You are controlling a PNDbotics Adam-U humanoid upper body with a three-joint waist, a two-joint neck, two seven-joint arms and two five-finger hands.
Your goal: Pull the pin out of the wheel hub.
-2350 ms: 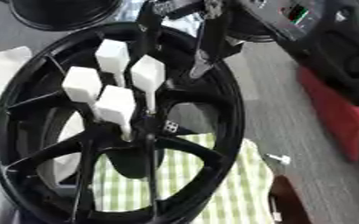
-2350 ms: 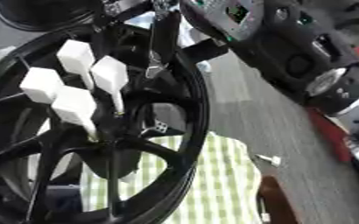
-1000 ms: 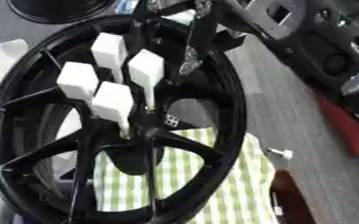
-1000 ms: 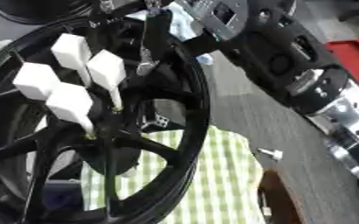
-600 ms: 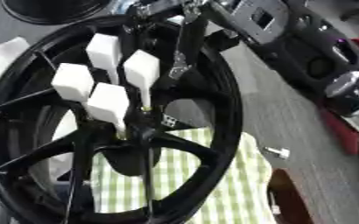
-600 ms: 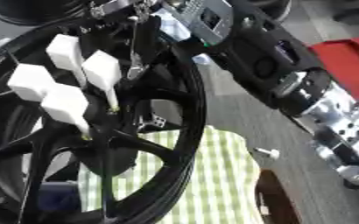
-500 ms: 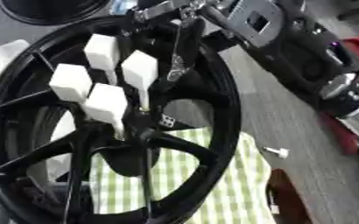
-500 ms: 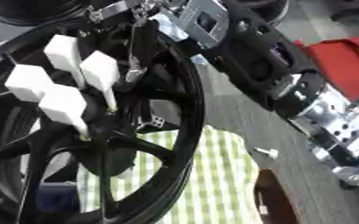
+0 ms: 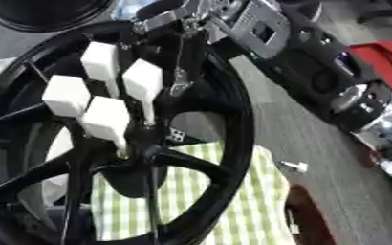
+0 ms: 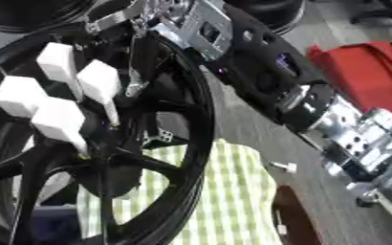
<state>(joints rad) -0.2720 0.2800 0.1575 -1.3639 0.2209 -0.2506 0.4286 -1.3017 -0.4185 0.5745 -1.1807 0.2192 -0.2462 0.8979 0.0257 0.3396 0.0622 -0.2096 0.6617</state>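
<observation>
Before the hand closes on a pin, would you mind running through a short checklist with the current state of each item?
1. Four white-headed pins seated in the wheel hub: ok.
2. Right hand hanging beside the pins: ok.
3. Fingers closed on a pin: not ok, none held.
4. Wheel resting on the checked cloth: ok.
5. Left hand clear of the wheel: cannot tell, not in view.

Pins (image 9: 107,118) tight together — rim (image 9: 237,119) alongside

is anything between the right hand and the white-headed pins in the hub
Nothing visible blocks it. The right hand hangs over the wheel, just right of the nearest pin, with open space between the spokes separating them.
</observation>
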